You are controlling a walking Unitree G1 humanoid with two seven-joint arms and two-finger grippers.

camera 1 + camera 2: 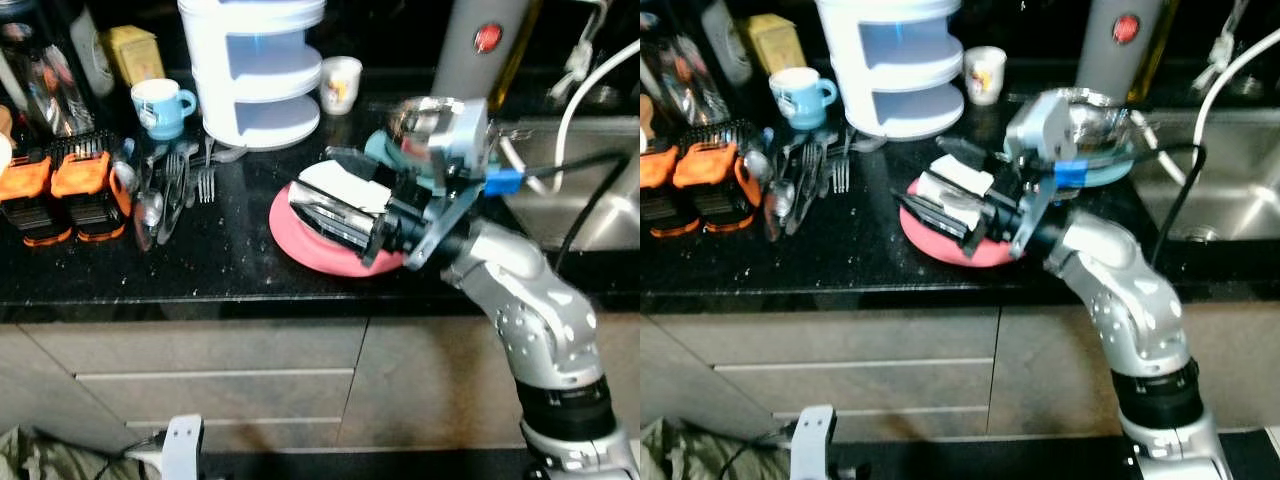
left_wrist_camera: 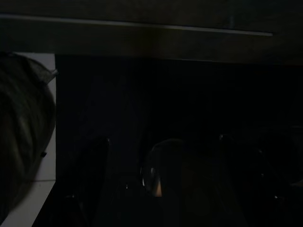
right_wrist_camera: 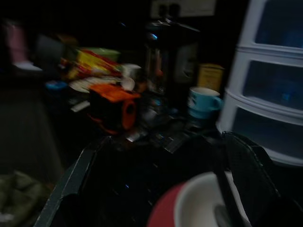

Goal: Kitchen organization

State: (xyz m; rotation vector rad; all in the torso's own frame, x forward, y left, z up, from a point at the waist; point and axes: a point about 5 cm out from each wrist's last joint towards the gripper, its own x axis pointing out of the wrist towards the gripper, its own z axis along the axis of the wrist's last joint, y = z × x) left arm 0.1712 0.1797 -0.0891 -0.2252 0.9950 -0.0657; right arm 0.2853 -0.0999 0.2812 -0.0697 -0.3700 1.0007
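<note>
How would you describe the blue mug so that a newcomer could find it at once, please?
On the black countertop, find the tall white tiered organiser at the back. The blue mug stands just to its left, behind the forks. It is light blue; the other cup is white.

This is a home kitchen. A black worktop runs above pale drawers, with a steel sink at its right end. Forks and spoons lie near its back edge beside a blue mug, and a red plate sits near its front edge.
</note>
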